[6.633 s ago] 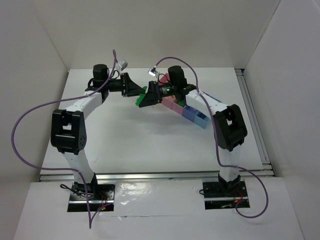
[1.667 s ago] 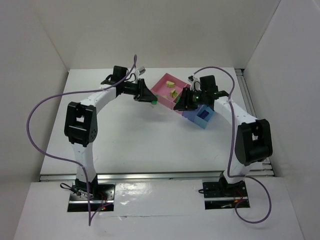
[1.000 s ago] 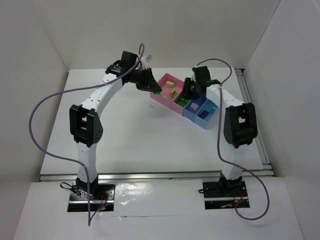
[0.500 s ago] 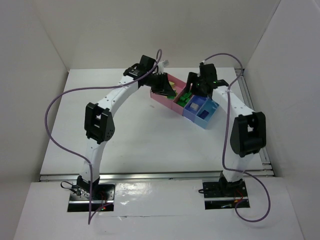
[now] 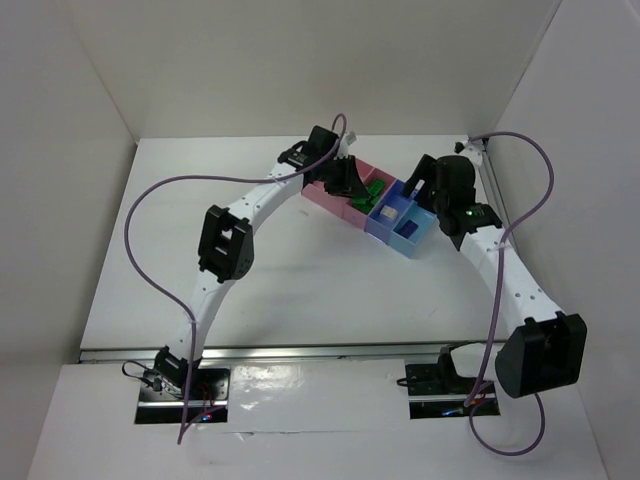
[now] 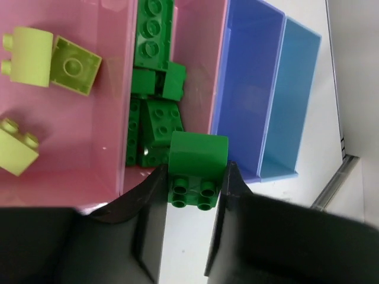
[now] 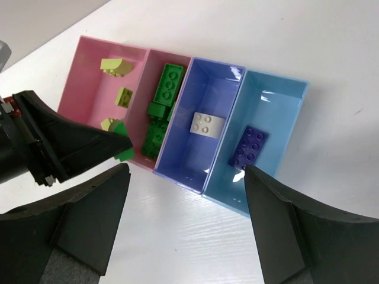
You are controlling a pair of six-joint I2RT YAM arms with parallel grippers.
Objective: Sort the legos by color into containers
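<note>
green lego point(image 6: 197, 155) pinched in left end effector point(image 6: 194, 180) over containers point(image 6: 249, 89)

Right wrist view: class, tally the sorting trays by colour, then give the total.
Pink trays: 2
Periwinkle tray: 1
Light blue tray: 1
Total: 4
</note>
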